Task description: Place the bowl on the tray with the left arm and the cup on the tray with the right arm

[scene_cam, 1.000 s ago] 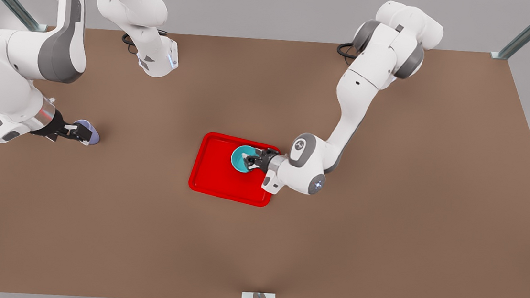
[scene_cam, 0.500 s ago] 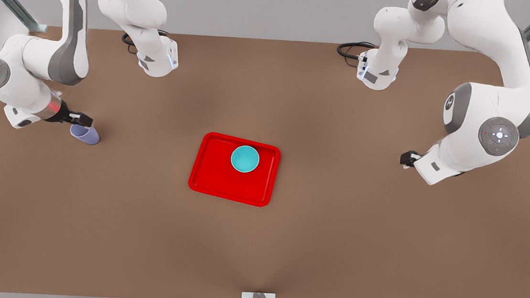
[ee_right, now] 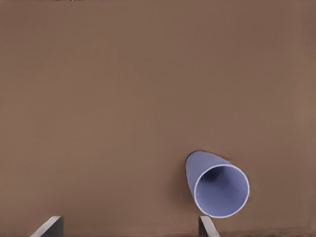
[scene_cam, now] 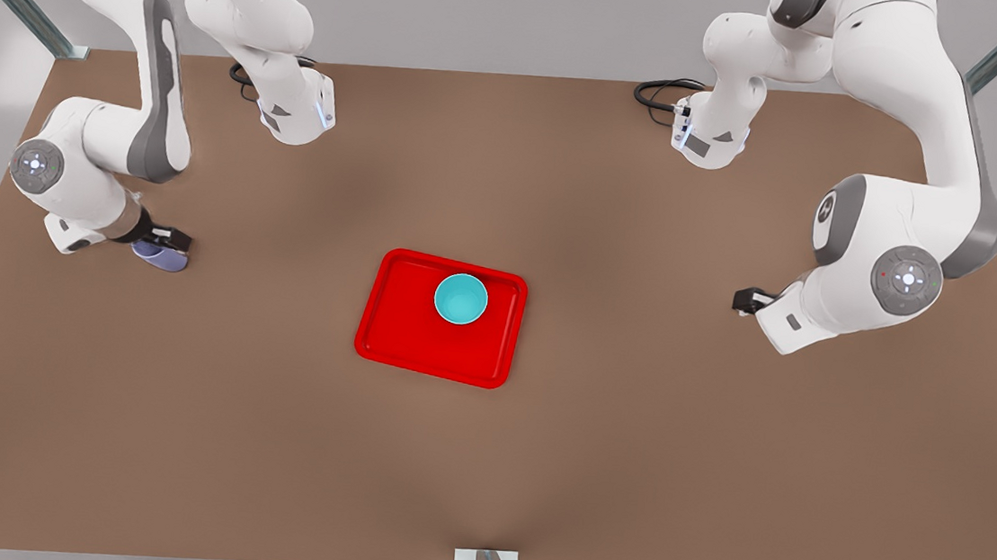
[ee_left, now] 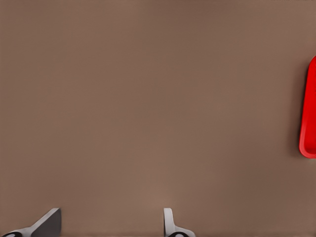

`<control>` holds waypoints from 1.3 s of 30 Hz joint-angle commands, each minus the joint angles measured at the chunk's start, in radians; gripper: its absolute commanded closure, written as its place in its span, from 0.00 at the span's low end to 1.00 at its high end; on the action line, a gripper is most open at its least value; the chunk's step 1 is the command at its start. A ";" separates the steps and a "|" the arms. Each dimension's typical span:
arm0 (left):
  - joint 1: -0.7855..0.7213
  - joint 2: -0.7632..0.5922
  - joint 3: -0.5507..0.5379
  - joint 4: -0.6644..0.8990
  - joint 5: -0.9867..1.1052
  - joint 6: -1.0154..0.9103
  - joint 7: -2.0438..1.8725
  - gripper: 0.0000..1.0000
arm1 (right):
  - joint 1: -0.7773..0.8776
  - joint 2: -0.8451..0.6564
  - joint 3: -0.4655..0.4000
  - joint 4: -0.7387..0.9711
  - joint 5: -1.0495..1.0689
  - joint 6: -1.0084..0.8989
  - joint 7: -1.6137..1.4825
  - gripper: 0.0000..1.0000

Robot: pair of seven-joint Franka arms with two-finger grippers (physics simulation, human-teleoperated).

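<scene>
In the front view the turquoise bowl point(scene_cam: 461, 299) sits upright in the far part of the red tray point(scene_cam: 403, 344) at the middle of the brown table point(scene_cam: 483, 459); the right gripper point(scene_cam: 164, 239) hangs over the lavender cup point(scene_cam: 165, 259) near the front view's left edge, the cup well apart from the tray; the left gripper point(scene_cam: 745, 301) hovers over bare table toward the front view's right, well clear of the tray, holding nothing

In the left wrist view the left gripper point(ee_left: 108, 224) has its fingertips point(ee_left: 49, 222) spread apart above bare table, with the tray's rim point(ee_left: 308, 118) at the frame's edge

In the right wrist view the right gripper point(ee_right: 131, 227) also has its fingertips point(ee_right: 206, 226) set wide; the cup point(ee_right: 217, 185) stands upright on the table just beside one fingertip, its open mouth toward the camera, not gripped
</scene>
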 commanded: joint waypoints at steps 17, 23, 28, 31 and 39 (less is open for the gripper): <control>-0.003 0.026 0.000 0.000 -0.002 0.003 0.001 0.00 | -0.017 0.041 -0.121 -0.091 -0.057 0.064 -0.031 0.00; -0.003 0.028 0.000 0.000 -0.002 0.002 0.001 0.00 | -0.037 0.079 -0.158 -0.090 -0.074 0.123 -0.071 0.00; -0.003 0.034 0.000 -0.001 -0.002 0.005 0.001 0.00 | -0.049 0.116 -0.193 -0.091 -0.074 0.141 -0.112 0.00; -0.003 0.035 0.000 -0.001 -0.002 0.006 0.001 0.00 | -0.052 0.125 -0.193 -0.136 -0.072 0.209 -0.112 0.00; -0.003 0.041 0.000 -0.001 -0.002 0.009 0.001 0.00 | -0.094 0.176 -0.192 -0.138 -0.071 0.238 -0.135 0.00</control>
